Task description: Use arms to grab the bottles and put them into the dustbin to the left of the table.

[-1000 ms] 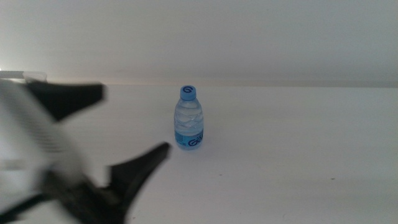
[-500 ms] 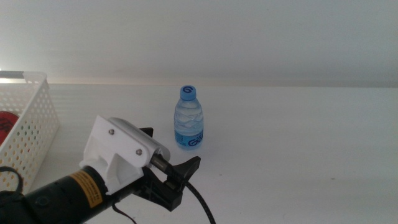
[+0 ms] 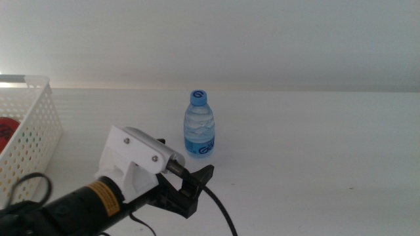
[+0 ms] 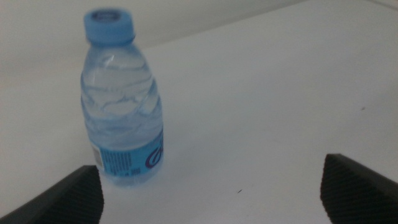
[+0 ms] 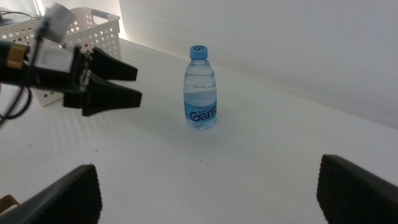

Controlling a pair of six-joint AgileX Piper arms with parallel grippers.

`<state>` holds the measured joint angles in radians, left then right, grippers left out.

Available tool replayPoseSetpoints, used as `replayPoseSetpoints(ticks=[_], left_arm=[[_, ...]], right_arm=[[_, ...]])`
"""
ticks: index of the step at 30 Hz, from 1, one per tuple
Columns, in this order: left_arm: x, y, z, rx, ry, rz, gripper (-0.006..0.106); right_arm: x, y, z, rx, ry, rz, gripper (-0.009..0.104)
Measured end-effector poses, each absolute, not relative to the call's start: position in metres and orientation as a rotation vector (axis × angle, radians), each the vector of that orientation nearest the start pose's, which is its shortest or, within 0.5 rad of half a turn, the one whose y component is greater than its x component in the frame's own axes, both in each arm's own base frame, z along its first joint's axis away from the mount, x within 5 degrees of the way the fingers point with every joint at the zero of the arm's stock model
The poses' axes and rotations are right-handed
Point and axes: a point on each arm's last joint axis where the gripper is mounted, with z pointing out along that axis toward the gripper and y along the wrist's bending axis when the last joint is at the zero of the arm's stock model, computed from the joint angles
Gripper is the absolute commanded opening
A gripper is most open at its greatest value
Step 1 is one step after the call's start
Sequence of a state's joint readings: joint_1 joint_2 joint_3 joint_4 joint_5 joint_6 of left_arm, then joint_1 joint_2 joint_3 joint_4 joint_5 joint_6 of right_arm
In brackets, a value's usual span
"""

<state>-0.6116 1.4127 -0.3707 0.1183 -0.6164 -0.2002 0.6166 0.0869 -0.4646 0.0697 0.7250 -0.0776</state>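
Note:
A small clear water bottle with a blue cap stands upright on the white table. My left gripper is open and empty, low over the table just in front and left of the bottle. In the left wrist view the bottle stands close ahead, near one jaw of the left gripper. The right gripper is open and empty, back from the bottle, and out of the middle view. The white perforated dustbin stands at the left with a red thing inside. The orange juice bottle is out of view.
The wall runs along the table's far edge. The right wrist view shows the left gripper and the dustbin behind it. A black cable trails from the left gripper toward the near edge.
The left arm swung from a blurred position close to the camera down to the table in front of the bottle, then edged slightly right. The bottle has not moved.

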Motion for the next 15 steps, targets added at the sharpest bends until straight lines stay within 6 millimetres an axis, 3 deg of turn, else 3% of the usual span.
replayPoseSetpoints(ticks=[15], left_arm=[[0.238, -0.158, 0.109, 0.295, 1.808, -0.53, 0.094]], right_arm=[[0.017, 0.017, 0.295, -0.616, 1.748, 0.456, 0.093]])
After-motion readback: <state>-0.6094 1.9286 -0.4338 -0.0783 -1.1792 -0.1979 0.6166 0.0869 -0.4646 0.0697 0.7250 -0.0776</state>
